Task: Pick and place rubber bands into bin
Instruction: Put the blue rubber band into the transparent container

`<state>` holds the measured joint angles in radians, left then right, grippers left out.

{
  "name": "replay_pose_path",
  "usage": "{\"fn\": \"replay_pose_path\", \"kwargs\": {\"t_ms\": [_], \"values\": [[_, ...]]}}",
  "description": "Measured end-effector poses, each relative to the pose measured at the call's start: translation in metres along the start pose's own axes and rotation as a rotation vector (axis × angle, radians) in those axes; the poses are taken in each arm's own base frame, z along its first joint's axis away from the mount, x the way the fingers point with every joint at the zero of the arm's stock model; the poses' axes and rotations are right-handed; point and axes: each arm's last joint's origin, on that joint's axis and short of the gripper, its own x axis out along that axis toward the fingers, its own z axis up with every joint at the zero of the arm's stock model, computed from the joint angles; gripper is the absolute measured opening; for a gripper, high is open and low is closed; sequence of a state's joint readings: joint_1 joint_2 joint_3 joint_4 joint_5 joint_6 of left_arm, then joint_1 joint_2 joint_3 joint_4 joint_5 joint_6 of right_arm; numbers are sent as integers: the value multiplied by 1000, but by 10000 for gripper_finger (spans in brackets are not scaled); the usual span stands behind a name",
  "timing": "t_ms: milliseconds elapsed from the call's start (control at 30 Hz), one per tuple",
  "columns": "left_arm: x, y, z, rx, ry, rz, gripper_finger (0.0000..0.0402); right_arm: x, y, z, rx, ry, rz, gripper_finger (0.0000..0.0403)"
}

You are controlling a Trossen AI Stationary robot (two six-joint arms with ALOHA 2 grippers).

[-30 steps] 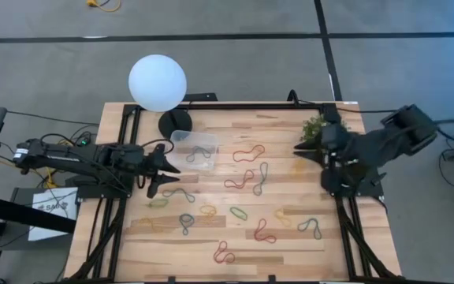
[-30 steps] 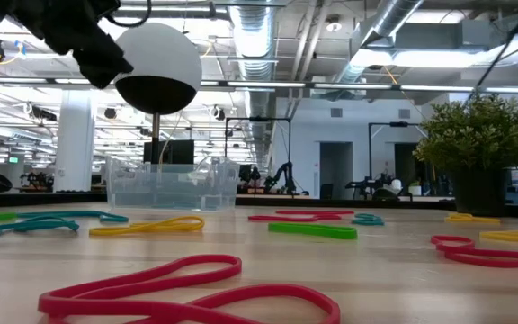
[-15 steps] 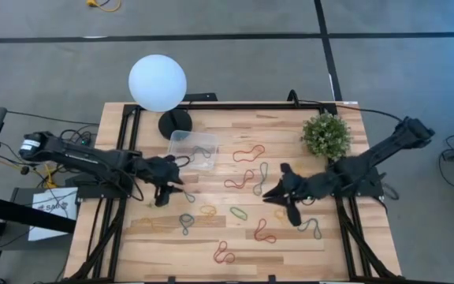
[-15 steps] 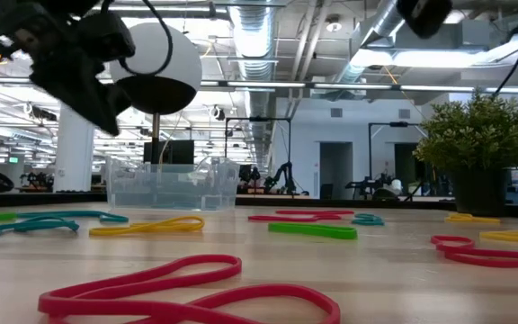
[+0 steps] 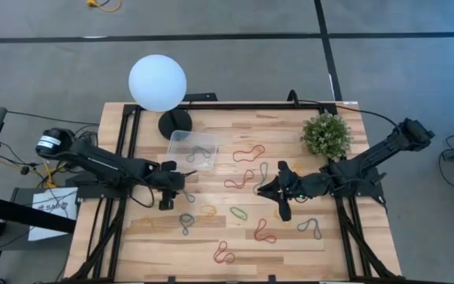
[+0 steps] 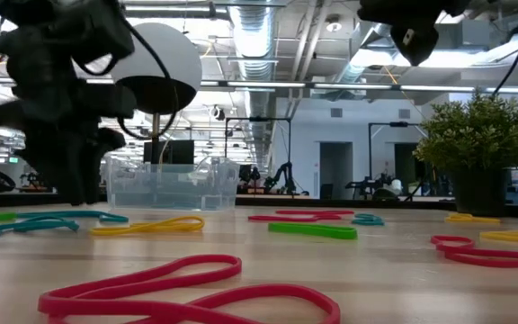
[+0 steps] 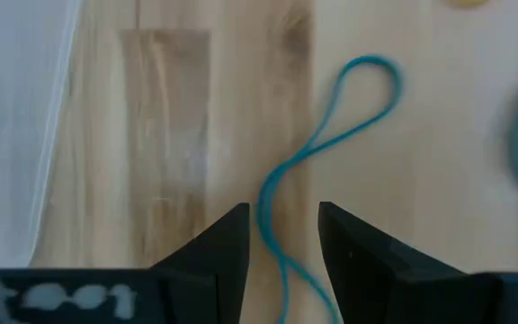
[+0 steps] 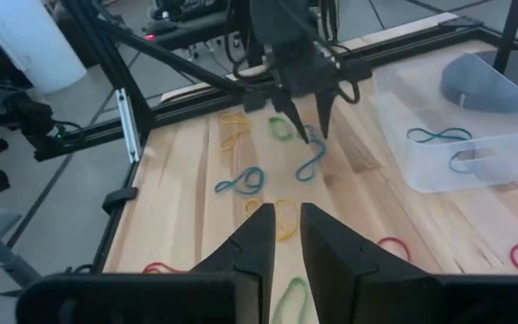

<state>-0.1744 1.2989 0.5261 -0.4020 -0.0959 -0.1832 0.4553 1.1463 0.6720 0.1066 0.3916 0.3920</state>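
Observation:
Many coloured rubber bands lie flat on the wooden table (image 5: 290, 122), among them a teal one (image 5: 184, 195) (image 7: 331, 135) and a red one (image 5: 224, 252). The clear bin (image 5: 194, 150) (image 6: 171, 184) (image 8: 448, 135) stands in front of the lamp with one teal band inside. My left gripper (image 5: 169, 192) (image 7: 282, 238) points down just over the table, open. Its fingers stand on either side of the teal band's thin middle. My right gripper (image 5: 268, 189) (image 8: 286, 229) hovers high over the table's middle, open by a narrow gap, holding nothing.
A white globe lamp (image 5: 158, 82) on a black base stands at the far left corner behind the bin. A small potted plant (image 5: 325, 134) (image 6: 479, 148) sits at the far right. Black frame rails run along both sides of the table. Cables trail off on the left.
My left gripper has moved toward the near edge, tipped to point down and sunk to the teal band. My right gripper has swung from beside the plant toward the table's middle, sinking but still well above the table. The bands and the bin have kept still.

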Motion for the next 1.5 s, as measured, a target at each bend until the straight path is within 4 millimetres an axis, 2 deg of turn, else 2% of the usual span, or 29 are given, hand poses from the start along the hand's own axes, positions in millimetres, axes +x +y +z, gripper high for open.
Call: {"fn": "replay_pose_path", "kwargs": {"t_ms": [133, 400, 500, 700, 833, 967, 1267, 1400, 1500], "values": [[9, 0, -1, 5, 37, 43, 123, 0, 0, 0, -5, 0, 0, 50], [12, 0, -1, -29, 54, 56, 119, 0, -2, 1, -8, -1, -6, 50], [12, 0, -1, -30, 58, 45, 94, 1, -2, 1, -22, -1, -6, 50], [12, -1, -1, -33, 64, 19, 10, 1, -2, 1, -24, -1, -6, 50], [9, -2, 4, -38, 79, 0, 5, 1, -2, 1, -24, -1, -6, 50], [-6, -5, 24, 8, 79, -17, 1, 1, -2, 1, -24, -1, -6, 50], [-63, 0, 68, 195, 113, 244, 0, 1, -1, 1, -23, -1, -5, 50], [-88, 8, 88, 273, 77, 384, 0, 0, -1, 1, -23, -2, -5, 50], [-99, 19, 102, 292, 36, 417, 0, 1, -1, 1, -23, -1, -6, 50]]}}
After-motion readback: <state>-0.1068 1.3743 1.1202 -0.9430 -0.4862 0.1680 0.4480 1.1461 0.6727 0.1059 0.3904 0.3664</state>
